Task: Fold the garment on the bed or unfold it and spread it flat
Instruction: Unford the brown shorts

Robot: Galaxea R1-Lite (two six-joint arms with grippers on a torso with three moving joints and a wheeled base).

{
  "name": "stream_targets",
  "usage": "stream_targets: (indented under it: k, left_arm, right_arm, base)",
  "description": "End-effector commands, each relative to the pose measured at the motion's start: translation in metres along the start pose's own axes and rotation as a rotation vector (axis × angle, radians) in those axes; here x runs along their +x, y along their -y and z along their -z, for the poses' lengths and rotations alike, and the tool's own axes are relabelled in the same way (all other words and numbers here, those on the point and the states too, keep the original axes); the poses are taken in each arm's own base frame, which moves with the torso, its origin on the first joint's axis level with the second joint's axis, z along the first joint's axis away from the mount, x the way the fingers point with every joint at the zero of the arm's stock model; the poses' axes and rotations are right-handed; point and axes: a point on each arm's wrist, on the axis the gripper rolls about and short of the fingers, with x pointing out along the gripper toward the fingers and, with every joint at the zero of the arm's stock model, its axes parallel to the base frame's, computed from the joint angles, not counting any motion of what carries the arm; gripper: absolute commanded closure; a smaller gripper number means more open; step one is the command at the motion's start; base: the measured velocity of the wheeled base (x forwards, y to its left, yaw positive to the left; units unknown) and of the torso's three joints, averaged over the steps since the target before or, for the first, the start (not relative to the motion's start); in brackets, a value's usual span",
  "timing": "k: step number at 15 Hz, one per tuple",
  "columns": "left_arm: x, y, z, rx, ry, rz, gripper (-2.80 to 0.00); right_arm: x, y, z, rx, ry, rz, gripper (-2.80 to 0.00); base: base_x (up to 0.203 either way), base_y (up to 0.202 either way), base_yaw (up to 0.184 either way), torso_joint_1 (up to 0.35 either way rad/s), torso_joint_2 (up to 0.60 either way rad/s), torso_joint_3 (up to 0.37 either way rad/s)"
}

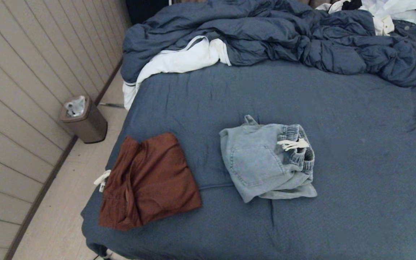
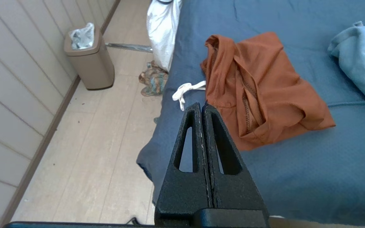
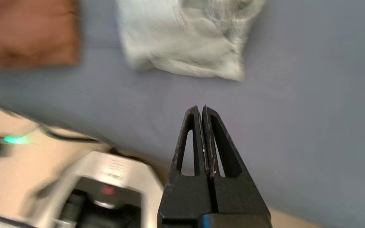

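Two folded garments lie on the bed's slate-blue sheet (image 1: 356,151). Light blue denim shorts (image 1: 265,159) with a white drawstring sit near the middle, also showing as denim shorts (image 3: 185,34) in the right wrist view. Folded rust-brown shorts (image 1: 150,180) lie by the bed's left edge, seen as rust-brown shorts (image 2: 258,88) in the left wrist view. My left gripper (image 2: 201,106) is shut and empty, hovering off the bed's near left corner. My right gripper (image 3: 200,109) is shut and empty above the near edge, short of the denim. Neither gripper shows in the head view.
The rumpled dark blue duvet (image 1: 284,36) with white lining fills the far side, with white clothes (image 1: 388,14) at the far right. A bronze waste bin (image 1: 85,121) stands on the floor by the panelled wall. The robot's base (image 3: 106,190) shows below the right gripper.
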Motion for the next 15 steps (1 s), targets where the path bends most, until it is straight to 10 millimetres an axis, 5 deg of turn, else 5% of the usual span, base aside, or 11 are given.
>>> stream_targets:
  k: [1, 6, 12, 15]
  left_arm:
    - [0.0, 0.0, 0.0, 0.0, -0.001, 0.0, 0.0]
    - [0.0, 0.0, 0.0, 0.0, -0.001, 0.0, 0.0]
    - [0.0, 0.0, 0.0, 0.0, -0.001, 0.0, 0.0]
    - [0.0, 0.0, 0.0, 0.0, -0.001, 0.0, 0.0]
  right_arm:
    - [0.027, -0.001, -0.033, 0.03, -0.093, -0.051, 0.0]
    - [0.13, -0.008, -0.103, 0.108, -0.246, -0.082, 0.0]
    - [0.274, -0.051, -0.14, 0.212, -0.26, -0.176, 0.0]
    - [0.304, -0.08, -0.143, 0.241, -0.261, -0.241, 0.0]
  base:
    - [0.0, 0.0, 0.0, 0.0, 0.0, 0.0]
    - [0.0, 0.0, 0.0, 0.0, 0.0, 0.0]
    - [0.0, 0.0, 0.0, 0.0, 0.0, 0.0]
    - [0.0, 0.0, 0.0, 0.0, 0.0, 0.0]
